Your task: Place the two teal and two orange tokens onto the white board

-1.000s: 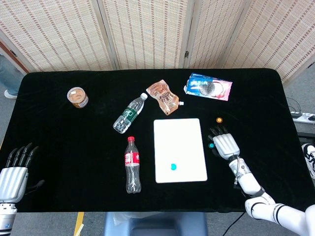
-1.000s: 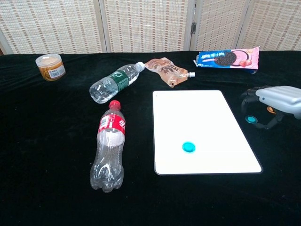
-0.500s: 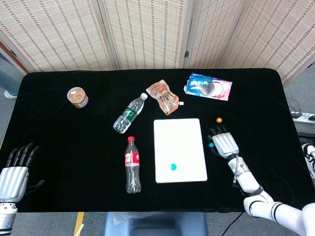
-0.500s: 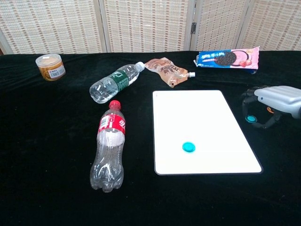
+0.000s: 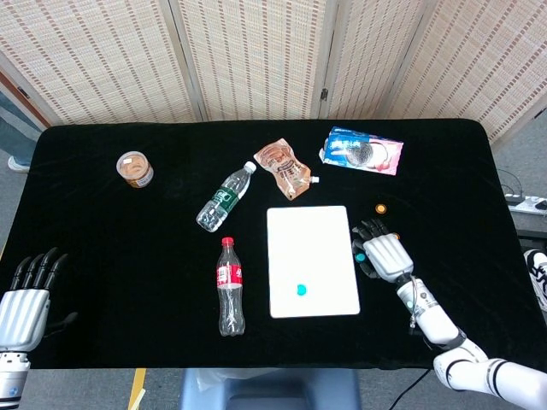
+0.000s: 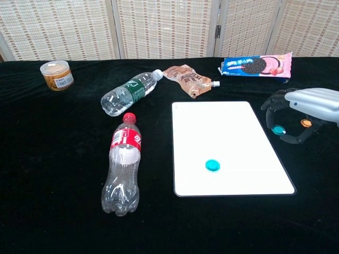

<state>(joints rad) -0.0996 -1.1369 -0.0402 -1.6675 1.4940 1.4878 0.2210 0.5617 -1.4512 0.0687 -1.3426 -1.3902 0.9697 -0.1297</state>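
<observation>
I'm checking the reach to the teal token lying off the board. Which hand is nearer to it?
Right. The right hand arches right over the teal token beside the white board; the left hand sits far off at the table's opposite near corner.

**Even, bright light; sharp pictures with little shadow**

Both views are lit evenly and brightly, as if from overhead. The black tablecloth [image 5: 128, 256] is rendered as a deep, nearly featureless field, so that shadows on it can hardly be made out. The white board [image 6: 228, 143] is close to overexposed, and little surface detail is kept on it. Small highlights are seen on the clear bottles [image 6: 122, 174] toward 9 o'clock in the chest view. Focus is held across both pictures; labels are blurred only by their small size. Slight bowing of the table edge is noticed toward 12 o'clock in the head view.
</observation>
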